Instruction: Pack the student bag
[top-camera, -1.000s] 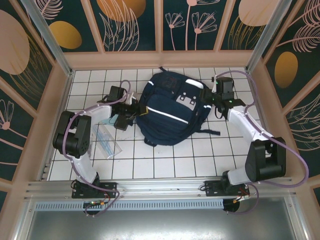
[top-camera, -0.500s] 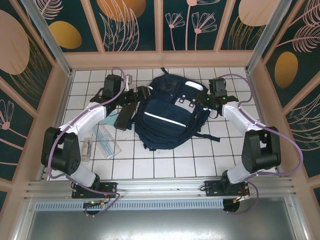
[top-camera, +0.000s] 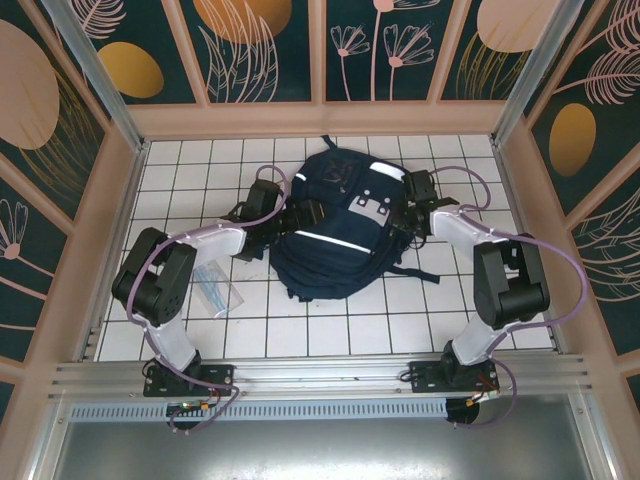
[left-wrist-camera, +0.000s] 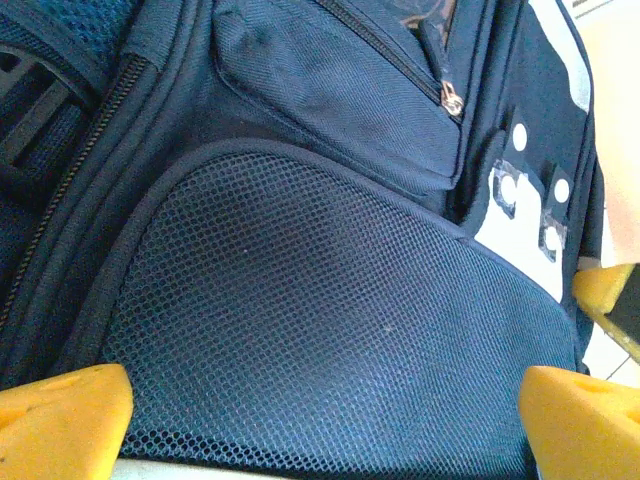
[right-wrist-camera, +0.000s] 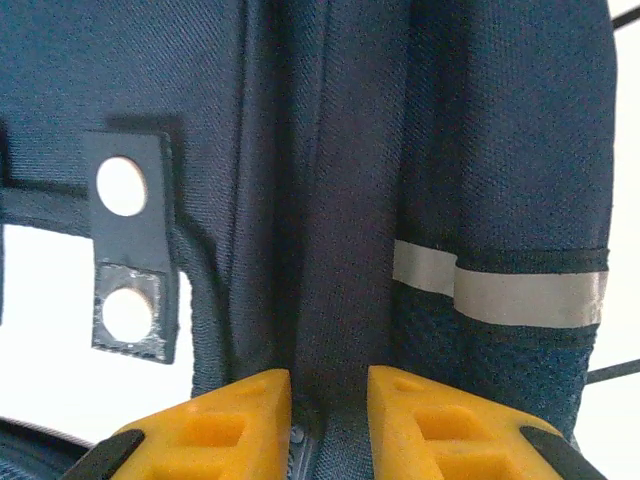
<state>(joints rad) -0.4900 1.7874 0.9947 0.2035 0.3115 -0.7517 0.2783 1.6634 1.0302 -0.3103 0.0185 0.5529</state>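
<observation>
Pouch (top-camera: 215, 287) first: you've got a clear plastic one lying flat on the white tiled table (top-camera: 330, 330), far left, near the left arm's elbow. Your left gripper (top-camera: 300, 214) sits right at the left flank of the student bag (top-camera: 335, 250). Its yellow fingers (left-wrist-camera: 62, 420) are spread wide with the mesh side pocket (left-wrist-camera: 320, 310) spanning the gap, nothing clamped. The bag itself lies mid-table, front patches facing up. Over on its right side, your right gripper (right-wrist-camera: 330, 420) has its fingers nearly together, pinching a ridge of navy fabric just left of a reflective stripe (right-wrist-camera: 500, 285).
</observation>
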